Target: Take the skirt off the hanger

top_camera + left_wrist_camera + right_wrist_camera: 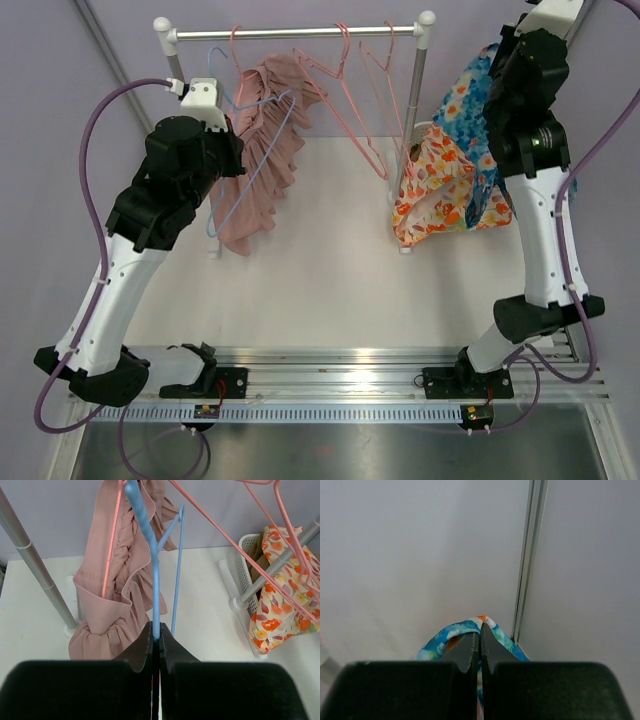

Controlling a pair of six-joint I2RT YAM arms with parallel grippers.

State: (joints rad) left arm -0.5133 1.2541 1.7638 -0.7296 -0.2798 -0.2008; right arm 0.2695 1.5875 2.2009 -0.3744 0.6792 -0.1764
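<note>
My left gripper [155, 628] is shut on the upper part of a bare blue hanger [145, 530], which hangs on the rack at the left [253, 165]. A dusty pink ruffled skirt [110, 595] hangs on a pink hanger [112, 535] just behind it [265, 150]. My right gripper [480, 628] is shut on the edge of a blue floral skirt [442, 639], held up high at the right of the rack [470, 100]. The right gripper's fingers are hidden by the arm in the top view.
The rack's metal rod [300, 32] carries several empty pink hangers [350, 100]. A white basket [247, 565] by the rack's right post holds an orange floral garment [435, 190]. The rack's left post [35, 570] stands close to my left gripper.
</note>
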